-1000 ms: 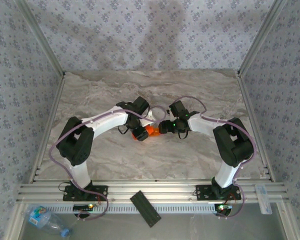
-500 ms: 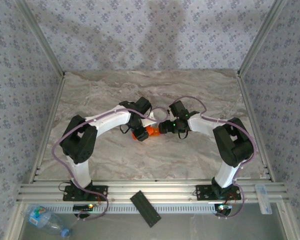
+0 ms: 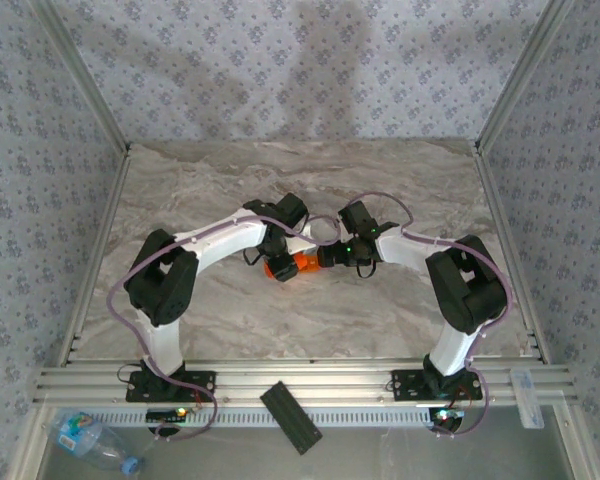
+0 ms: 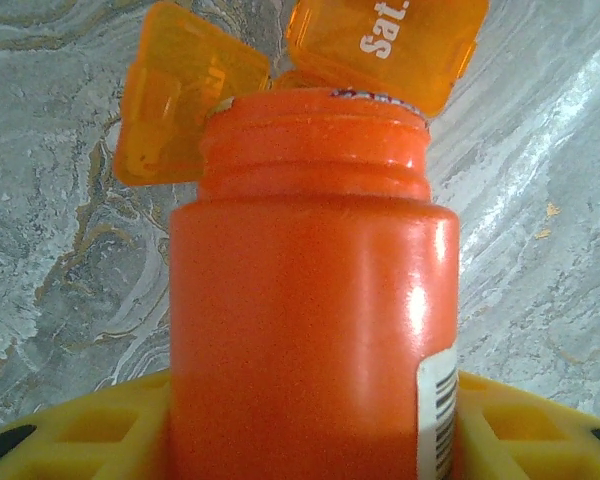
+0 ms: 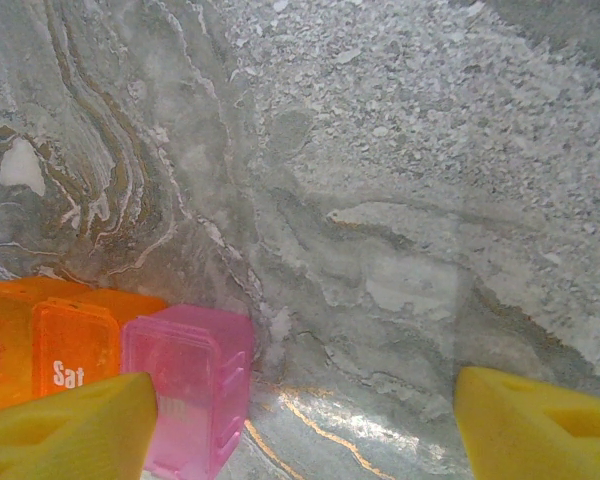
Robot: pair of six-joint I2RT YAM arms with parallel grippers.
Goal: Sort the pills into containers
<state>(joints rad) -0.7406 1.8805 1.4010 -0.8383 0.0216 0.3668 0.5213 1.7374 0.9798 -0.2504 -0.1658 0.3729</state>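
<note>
While clamping small orange plastic pill bottle (image 4: 300, 300) in left gripper (image 4: 300, 440), stayed near tiny orange boxy compartment (image 4: 385, 40) at bottle's mouth. Kept right gripper (image 5: 305, 425) spread, empty; pour probably next.

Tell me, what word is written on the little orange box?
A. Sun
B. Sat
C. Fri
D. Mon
B: white letters reading Sat show on the orange box, right beside the pink piece.
</note>
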